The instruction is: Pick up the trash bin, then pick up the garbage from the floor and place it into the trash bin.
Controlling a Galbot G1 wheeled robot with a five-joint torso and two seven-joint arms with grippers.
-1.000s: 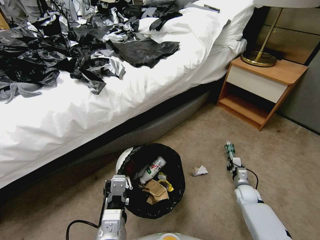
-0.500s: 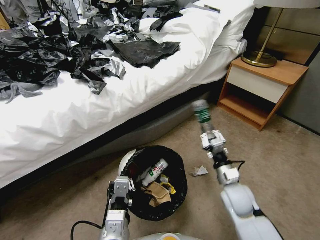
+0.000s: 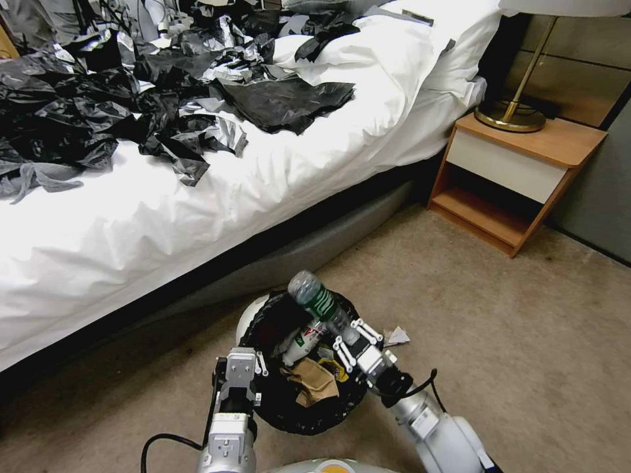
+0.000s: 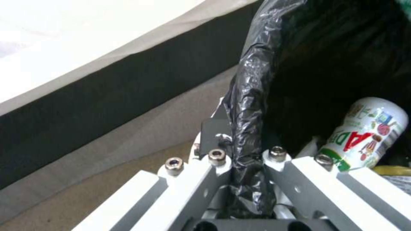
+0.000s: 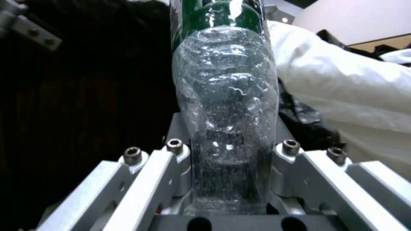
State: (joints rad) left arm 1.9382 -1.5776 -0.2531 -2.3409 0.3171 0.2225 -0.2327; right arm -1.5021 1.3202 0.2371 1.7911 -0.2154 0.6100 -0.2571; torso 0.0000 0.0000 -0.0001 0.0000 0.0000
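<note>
Head view: your right gripper [image 3: 347, 334] is pinching a clear bottle [image 3: 317, 299] with a green label by its lower end, and the bottle slants up and away from it, over the bin [image 3: 309, 417]. The left gripper [image 3: 238, 374] is clamped on the bin's left rim, so the bin sits to the right of it. 1 tissue [image 3: 395, 337] lies on the carpet just beyond the right gripper. To do this step well, bring the bottle's far end fully inside the rim before you let go, and keep the left grip steady so the bin does not tip.

Left wrist view: the left gripper [image 4: 242, 160] is pressed together on the fold of the black liner [image 4: 248, 106]. Just past its inner finger lies a white can [image 4: 369, 131] with red letters that read "AD"; the rest is too small to read.

Right wrist view: the right gripper [image 5: 233, 147] squeezes the bottle [image 5: 227, 106] between both fingers. The green label's writing cannot be read.
</note>
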